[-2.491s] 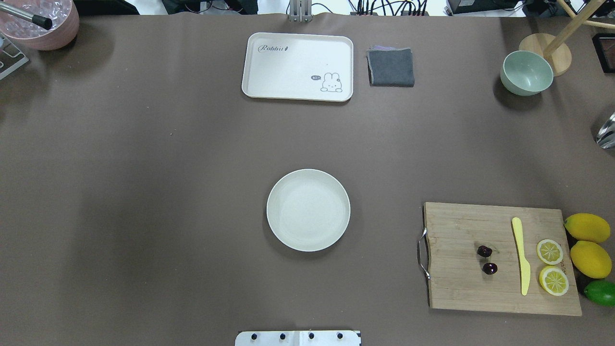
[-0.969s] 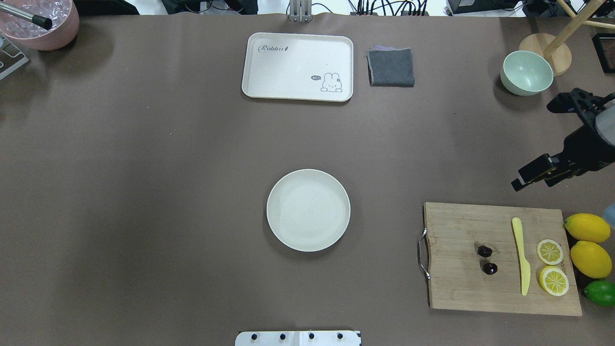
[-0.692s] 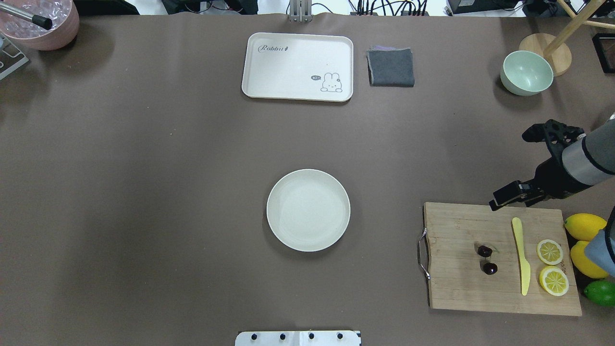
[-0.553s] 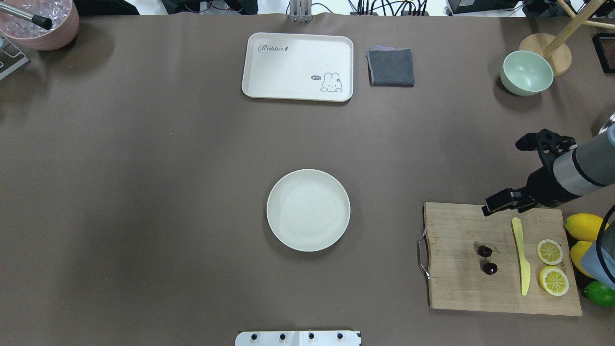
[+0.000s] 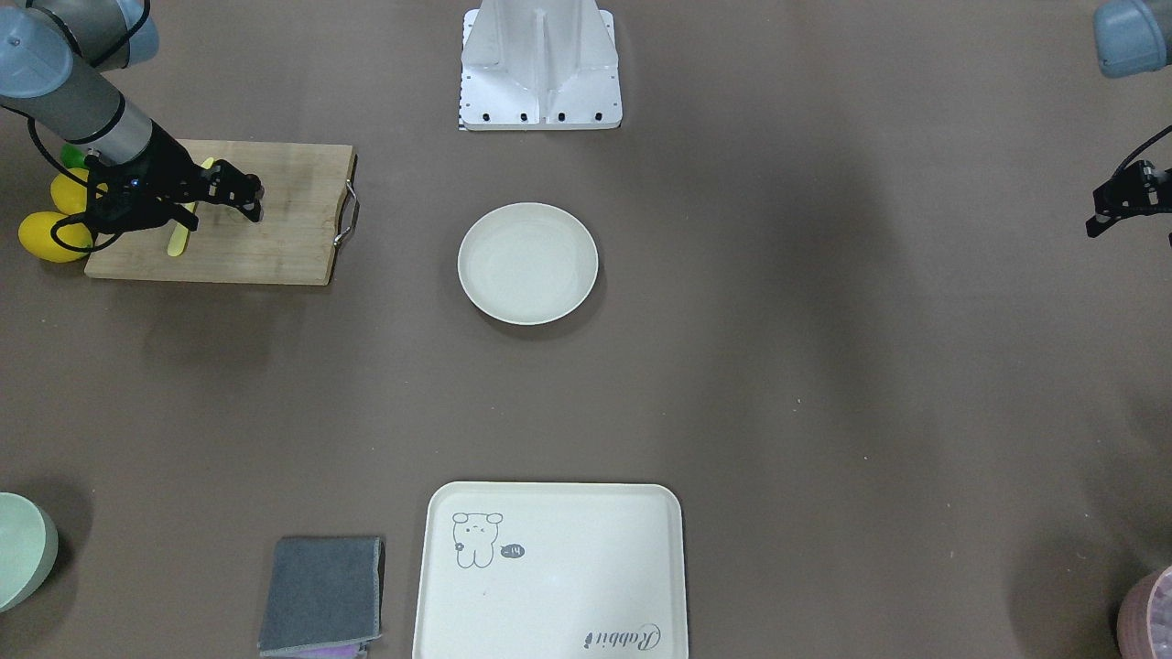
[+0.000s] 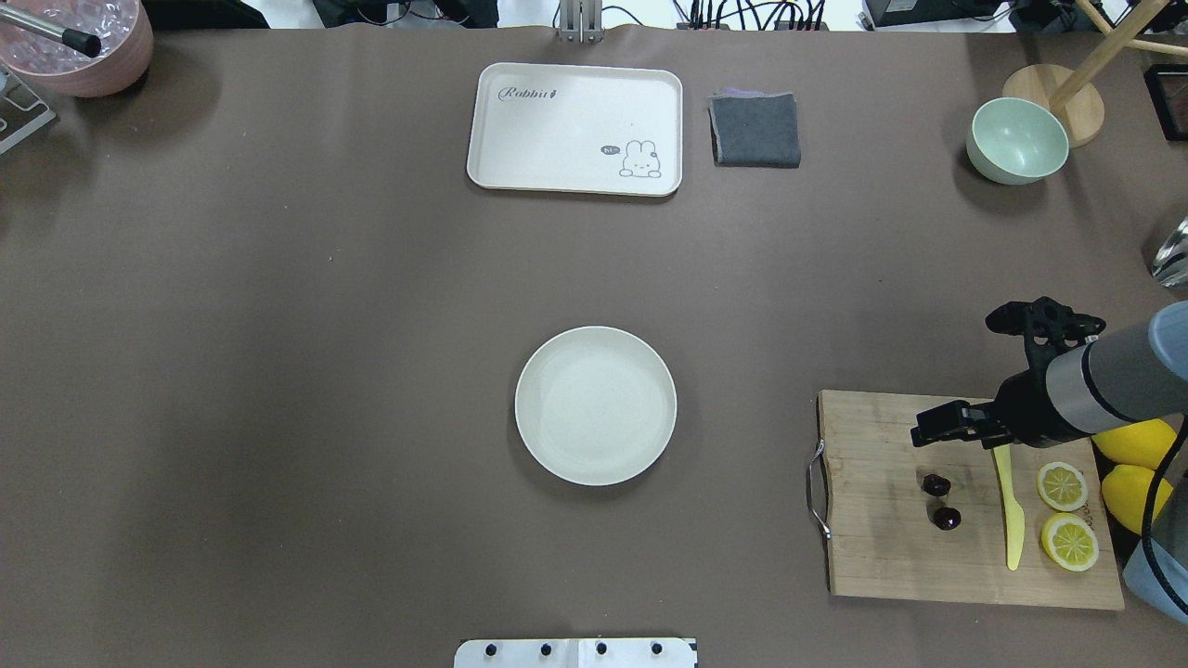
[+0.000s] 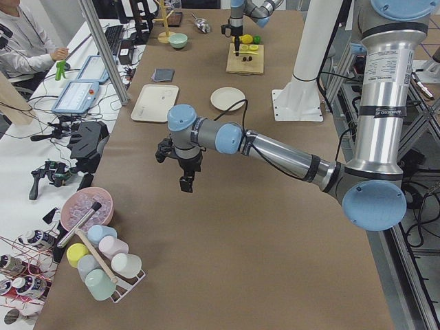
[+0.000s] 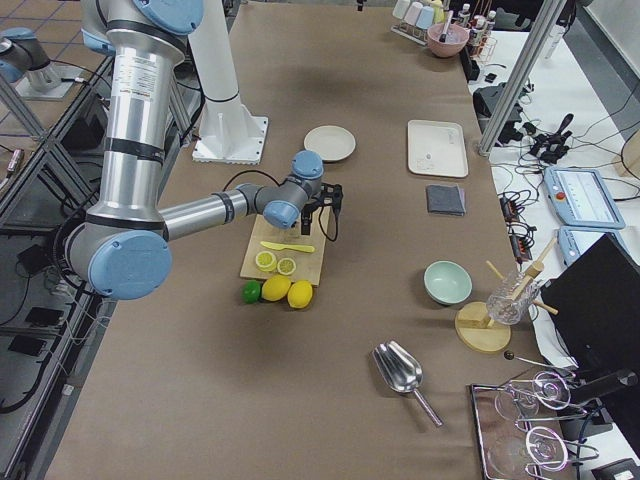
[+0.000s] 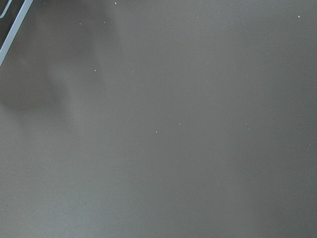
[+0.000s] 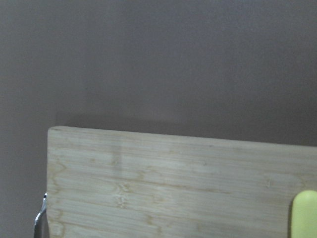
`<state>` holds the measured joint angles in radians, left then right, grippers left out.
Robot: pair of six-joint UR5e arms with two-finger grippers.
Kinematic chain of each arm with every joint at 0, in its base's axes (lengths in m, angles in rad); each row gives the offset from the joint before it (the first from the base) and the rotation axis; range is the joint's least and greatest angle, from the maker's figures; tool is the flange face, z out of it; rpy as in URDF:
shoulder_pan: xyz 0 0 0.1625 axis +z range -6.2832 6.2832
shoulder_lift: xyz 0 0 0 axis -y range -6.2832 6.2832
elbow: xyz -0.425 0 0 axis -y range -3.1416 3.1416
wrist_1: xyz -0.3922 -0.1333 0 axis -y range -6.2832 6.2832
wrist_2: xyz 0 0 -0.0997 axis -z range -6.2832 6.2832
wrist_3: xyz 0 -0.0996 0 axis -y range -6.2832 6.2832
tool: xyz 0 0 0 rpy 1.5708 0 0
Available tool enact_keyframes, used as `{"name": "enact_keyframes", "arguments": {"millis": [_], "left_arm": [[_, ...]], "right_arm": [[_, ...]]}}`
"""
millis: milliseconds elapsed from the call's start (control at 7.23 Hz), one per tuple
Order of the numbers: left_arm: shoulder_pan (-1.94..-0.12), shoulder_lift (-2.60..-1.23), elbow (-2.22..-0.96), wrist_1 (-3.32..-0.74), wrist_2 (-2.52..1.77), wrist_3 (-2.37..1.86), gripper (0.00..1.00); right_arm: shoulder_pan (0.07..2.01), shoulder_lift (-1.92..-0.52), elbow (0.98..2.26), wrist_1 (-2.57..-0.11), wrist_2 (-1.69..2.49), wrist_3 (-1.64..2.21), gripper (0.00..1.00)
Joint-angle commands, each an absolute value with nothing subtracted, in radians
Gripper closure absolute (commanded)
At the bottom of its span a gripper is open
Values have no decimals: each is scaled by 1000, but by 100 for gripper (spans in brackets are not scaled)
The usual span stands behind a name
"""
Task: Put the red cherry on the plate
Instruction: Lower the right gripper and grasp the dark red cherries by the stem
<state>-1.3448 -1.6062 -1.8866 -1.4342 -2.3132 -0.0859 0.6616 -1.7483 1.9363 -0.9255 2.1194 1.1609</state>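
Brown table cover with a wooden cutting board (image 6: 891,557) on it. The red cherry (image 6: 936,484) is two tiny glossy dark maroon balls, stem too thin to make out. It lies mid-board, near the yellow knife (image 6: 1012,520). My right gripper (image 6: 931,430) hovers over the board's far edge, near the cherry and not touching it, fingers apparently apart. The plate (image 6: 596,405) is round and cream-white, well apart from the board, past its handle end. My left gripper (image 7: 186,181) is far from the board; its fingers are apart.
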Motion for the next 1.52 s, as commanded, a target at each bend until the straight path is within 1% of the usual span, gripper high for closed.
{"name": "enact_keyframes", "arguments": {"millis": [0,415,553,830,969,1107,1384], "left_arm": [[-1344,-1605,-1887,-1437,-2313,-84,1],[-1342,-1603,-1885,-1437,-2313,-84,1],[-1342,-1603,-1884,-1437,-2312,-83,1],[-1341,-1603,-1884,-1437,-2312,-81,1],[-1341,-1603,-1882,-1437,-2312,-81,1],[-1341,-1603,-1882,-1437,-2312,-81,1],[-1341,-1603,-1884,-1437,-2312,-81,1]], "right_arm": [[565,-1775,1965,-922,1999,1226,0],[525,-1789,1971,-920,1951,1224,0],[520,-1789,1974,-920,1951,1224,15],[515,-1789,1976,-920,1945,1218,69],[514,-1787,1977,-920,1945,1218,92],[514,-1787,1979,-922,1945,1218,100],[528,-1786,1994,-923,1951,1219,100]]}}
